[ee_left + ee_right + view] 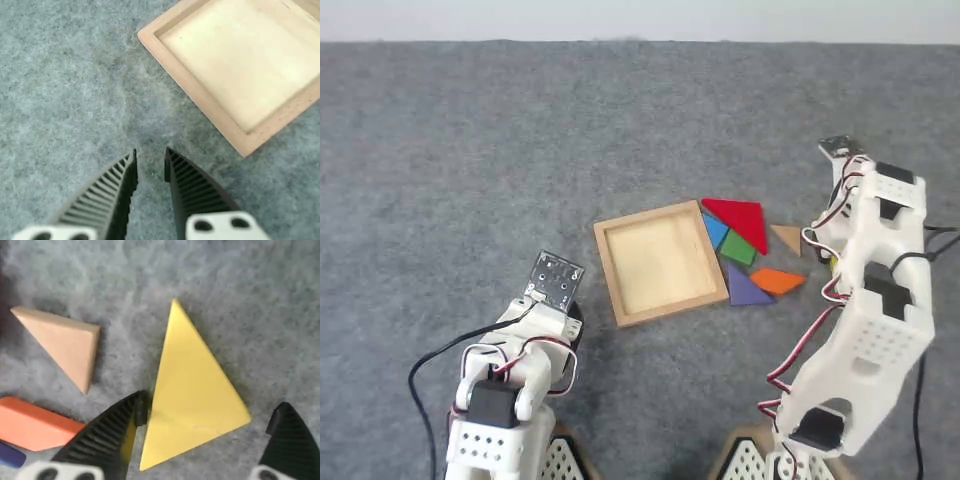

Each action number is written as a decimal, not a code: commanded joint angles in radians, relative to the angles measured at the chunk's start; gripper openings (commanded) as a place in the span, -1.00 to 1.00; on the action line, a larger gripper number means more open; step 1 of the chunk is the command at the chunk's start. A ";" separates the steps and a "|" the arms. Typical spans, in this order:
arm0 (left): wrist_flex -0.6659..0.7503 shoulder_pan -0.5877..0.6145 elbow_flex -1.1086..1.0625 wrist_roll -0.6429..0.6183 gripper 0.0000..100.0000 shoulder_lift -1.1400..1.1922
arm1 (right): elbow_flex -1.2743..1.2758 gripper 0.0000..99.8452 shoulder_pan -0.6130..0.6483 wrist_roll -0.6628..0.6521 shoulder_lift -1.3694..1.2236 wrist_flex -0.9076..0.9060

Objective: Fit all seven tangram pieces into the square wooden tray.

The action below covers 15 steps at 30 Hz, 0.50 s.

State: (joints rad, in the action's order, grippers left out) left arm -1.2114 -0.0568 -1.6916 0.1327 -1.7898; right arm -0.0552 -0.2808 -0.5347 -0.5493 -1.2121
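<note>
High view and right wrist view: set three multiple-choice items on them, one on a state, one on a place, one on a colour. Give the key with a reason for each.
1. The square wooden tray is
A. full of pieces
B. holding one piece
C. empty

2. The yellow wooden triangle lies
A. inside the tray
B. on the grey carpet, between the fingers of the right tool
C. propped against the tray's rim

3. The flat parallelogram piece beside the tray is
A. orange
B. black
C. white

Key:
1 C, since the high view shows the tray's floor bare.
2 B, since the right wrist view shows the triangle flat on the carpet with a finger on each side.
3 A, since its orange face shows in the high view.
</note>
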 commanded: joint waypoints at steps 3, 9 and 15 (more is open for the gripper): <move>-0.005 0.000 0.007 -0.012 -0.82 -0.002 | -0.083 -0.25 -0.001 -0.017 -0.039 0.004; -0.005 0.000 0.007 -0.012 -0.82 -0.002 | -0.092 -0.47 -0.004 -0.048 -0.064 -0.030; -0.005 0.000 0.007 -0.012 -0.82 -0.002 | -0.092 -0.57 -0.005 0.000 -0.064 -0.031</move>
State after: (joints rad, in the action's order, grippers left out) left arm -1.2114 -0.0568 -1.6916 0.1327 -1.7898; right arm -0.1412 -0.2885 -0.5623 -0.5923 -1.2413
